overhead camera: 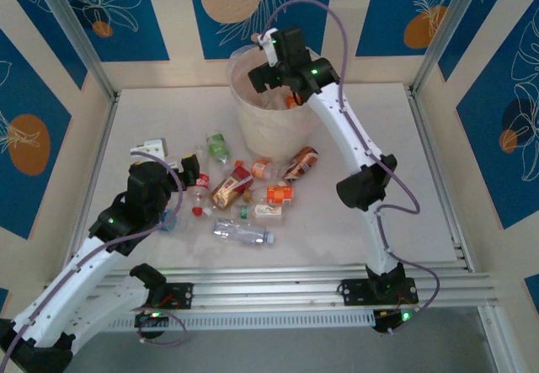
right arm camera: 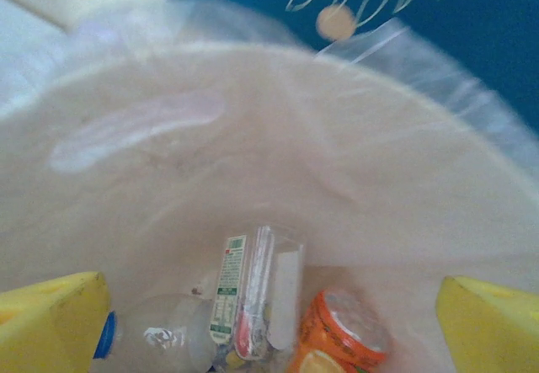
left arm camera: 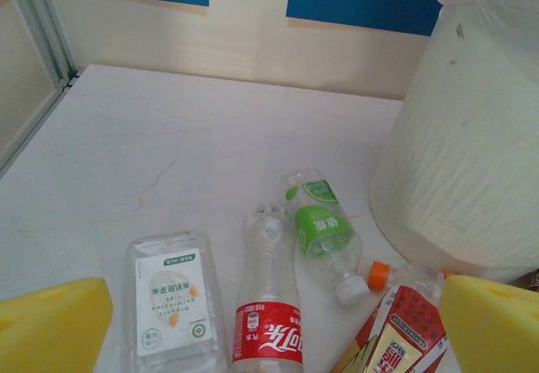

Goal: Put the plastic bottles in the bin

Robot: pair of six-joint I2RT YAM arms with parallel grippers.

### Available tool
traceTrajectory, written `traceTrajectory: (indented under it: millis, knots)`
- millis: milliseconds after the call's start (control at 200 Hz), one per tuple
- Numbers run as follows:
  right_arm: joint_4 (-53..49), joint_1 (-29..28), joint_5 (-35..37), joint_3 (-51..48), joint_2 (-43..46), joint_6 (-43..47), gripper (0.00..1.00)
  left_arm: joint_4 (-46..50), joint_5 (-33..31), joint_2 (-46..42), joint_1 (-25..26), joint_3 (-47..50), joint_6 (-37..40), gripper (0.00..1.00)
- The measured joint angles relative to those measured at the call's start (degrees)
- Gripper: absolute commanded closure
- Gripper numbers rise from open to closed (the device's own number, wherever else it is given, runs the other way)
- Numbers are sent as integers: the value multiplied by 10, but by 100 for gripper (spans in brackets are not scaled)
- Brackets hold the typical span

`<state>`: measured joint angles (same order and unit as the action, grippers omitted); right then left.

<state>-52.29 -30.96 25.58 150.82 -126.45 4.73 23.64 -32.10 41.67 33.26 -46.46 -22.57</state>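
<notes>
My right gripper (overhead camera: 274,74) hangs over the mouth of the cream-white bin (overhead camera: 253,125), open and empty. In the right wrist view its yellow pads (right arm camera: 50,322) frame the bin's inside wall (right arm camera: 278,137). Three plastic bottles lie at the bottom: a clear one with a white label (right arm camera: 253,293), an orange one (right arm camera: 341,335) and a blue-capped one (right arm camera: 156,339). My left gripper (left arm camera: 269,331) stands open high over the table. Beneath it lie a red-label bottle (left arm camera: 268,306), a flat white-label bottle (left arm camera: 171,301) and a green-label bottle (left arm camera: 324,234). Several more bottles (overhead camera: 244,192) are scattered in front of the bin.
Metal frame posts (overhead camera: 80,45) and patterned walls enclose the white table (overhead camera: 396,179). A clear bottle (overhead camera: 242,233) lies nearest the front rail. The bin (left arm camera: 472,154) stands close on the left gripper's right. Open table surface lies to the right of the right arm.
</notes>
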Motion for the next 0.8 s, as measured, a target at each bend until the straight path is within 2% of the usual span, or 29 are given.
traceTrajectory:
  millis: [215, 485, 645, 800]
  knots:
    - [30, 10, 30, -151, 186, -74, 1, 0, 0, 0, 0, 0, 0, 0]
    - [80, 27, 71, -468, 416, -209, 1, -2, 1, 0, 0, 0, 0, 1]
    - [85, 53, 72, -636, 503, -294, 1, -3, 1, 0, 0, 0, 0, 1]
    - [90, 85, 53, -752, 544, -364, 1, -5, 1, 0, 0, 0, -2, 1]
